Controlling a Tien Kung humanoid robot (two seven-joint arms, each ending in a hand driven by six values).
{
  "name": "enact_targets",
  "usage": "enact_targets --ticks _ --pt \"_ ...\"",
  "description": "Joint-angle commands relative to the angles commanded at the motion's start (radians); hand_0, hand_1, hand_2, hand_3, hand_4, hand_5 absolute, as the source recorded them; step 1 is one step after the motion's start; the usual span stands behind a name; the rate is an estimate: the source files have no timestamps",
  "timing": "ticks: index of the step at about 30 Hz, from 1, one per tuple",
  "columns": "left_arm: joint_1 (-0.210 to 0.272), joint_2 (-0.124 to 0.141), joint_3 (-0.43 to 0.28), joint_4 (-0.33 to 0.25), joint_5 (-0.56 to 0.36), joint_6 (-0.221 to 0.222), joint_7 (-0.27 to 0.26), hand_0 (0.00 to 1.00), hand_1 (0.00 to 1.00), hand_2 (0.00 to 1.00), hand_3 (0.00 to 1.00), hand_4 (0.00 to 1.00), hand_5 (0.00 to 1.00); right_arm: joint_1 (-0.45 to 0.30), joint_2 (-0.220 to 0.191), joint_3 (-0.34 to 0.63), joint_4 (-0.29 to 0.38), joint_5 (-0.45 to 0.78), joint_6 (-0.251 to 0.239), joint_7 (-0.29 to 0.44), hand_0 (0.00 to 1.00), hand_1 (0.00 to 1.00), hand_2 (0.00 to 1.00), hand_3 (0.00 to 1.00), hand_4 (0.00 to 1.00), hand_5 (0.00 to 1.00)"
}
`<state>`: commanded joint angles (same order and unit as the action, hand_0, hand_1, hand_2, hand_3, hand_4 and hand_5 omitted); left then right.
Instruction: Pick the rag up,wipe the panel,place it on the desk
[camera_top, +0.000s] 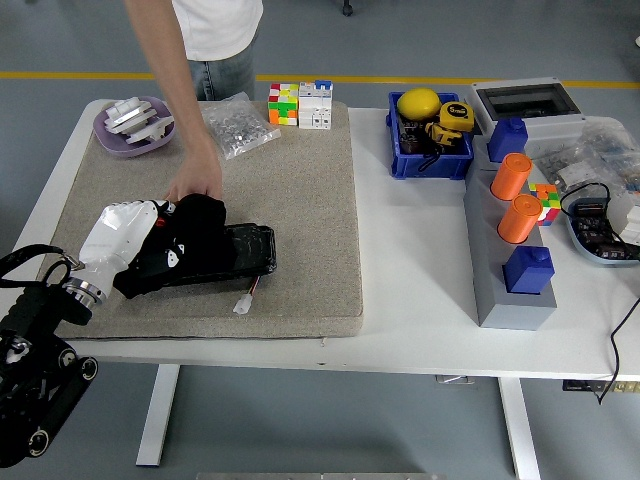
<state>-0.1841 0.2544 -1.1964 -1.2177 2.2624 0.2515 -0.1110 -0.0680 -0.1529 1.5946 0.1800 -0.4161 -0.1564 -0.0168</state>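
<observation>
A black panel (238, 252) lies on the beige mat (300, 180) at the left. My left hand (160, 240) comes in from the lower left with a white wrist cover. It is shut on a black rag (190, 240) and presses it onto the panel's left half. A person's hand (195, 182) rests at the panel's far edge, just behind the rag. My right hand is out of view.
A purple bowl (133, 127), a bag of small parts (237, 125) and colour cubes (283, 104) stand at the mat's back. A blue bin (429, 135), a grey rack with orange cylinders (511, 235) and cables stand to the right.
</observation>
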Motion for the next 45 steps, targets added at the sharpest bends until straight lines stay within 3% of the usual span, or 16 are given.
enact_targets --ticks 14,24,32,45 --pt "-0.050 0.003 0.161 -0.041 0.007 -0.004 0.017 0.312 0.230 0.504 0.421 0.024 0.002 0.005 -0.002 0.009 0.000 -0.009 0.002 0.001 0.541 0.568 0.641 0.588 0.998 0.494" --pt "-0.058 0.000 0.222 -0.050 0.007 -0.004 0.019 0.312 0.230 0.504 0.421 0.025 0.002 0.005 -0.001 0.003 0.000 -0.003 0.002 0.001 0.541 0.569 0.641 0.588 0.998 0.495" --pt "-0.053 -0.007 0.217 -0.094 0.007 0.003 0.024 0.312 0.232 0.505 0.421 0.028 0.002 0.007 -0.001 0.012 0.000 -0.012 0.004 0.002 0.541 0.569 0.641 0.588 0.998 0.496" --pt "-0.013 0.004 0.140 -0.033 0.007 0.012 0.020 0.312 0.234 0.505 0.422 0.031 0.002 0.000 -0.001 0.003 0.000 -0.004 0.004 0.002 0.541 0.569 0.641 0.588 0.998 0.495"
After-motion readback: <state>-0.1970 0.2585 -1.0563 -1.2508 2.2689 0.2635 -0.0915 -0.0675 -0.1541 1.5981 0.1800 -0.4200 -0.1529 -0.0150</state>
